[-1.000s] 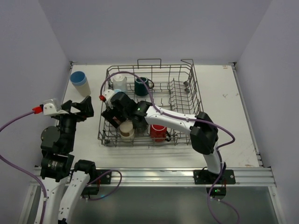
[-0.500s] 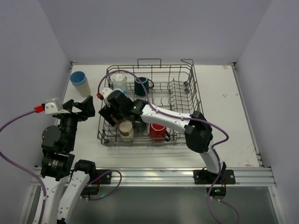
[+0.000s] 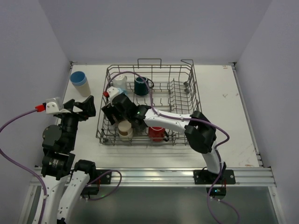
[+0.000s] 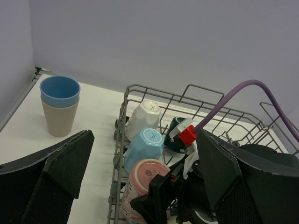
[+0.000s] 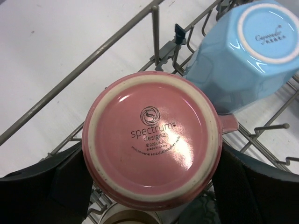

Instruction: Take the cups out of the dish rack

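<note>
The grey wire dish rack stands mid-table. My right gripper reaches into its left side. A pink mug lies there with its base facing the wrist camera, and my right gripper is shut on it, one finger against each side. The mug still rests in the rack. A light blue cup and a white cup lie behind it. Also in the rack are a dark teal mug, a beige cup and a red mug. My left gripper hangs open left of the rack, holding nothing.
A blue cup stacked in a beige one stands on the table at the far left, near the wall. The rack's right half shows only wire tines. White table lies to the right of the rack.
My right gripper has shifted slightly inside the rack's left side and its fingers have come in a little onto the pink mug. The left arm has stayed put.
</note>
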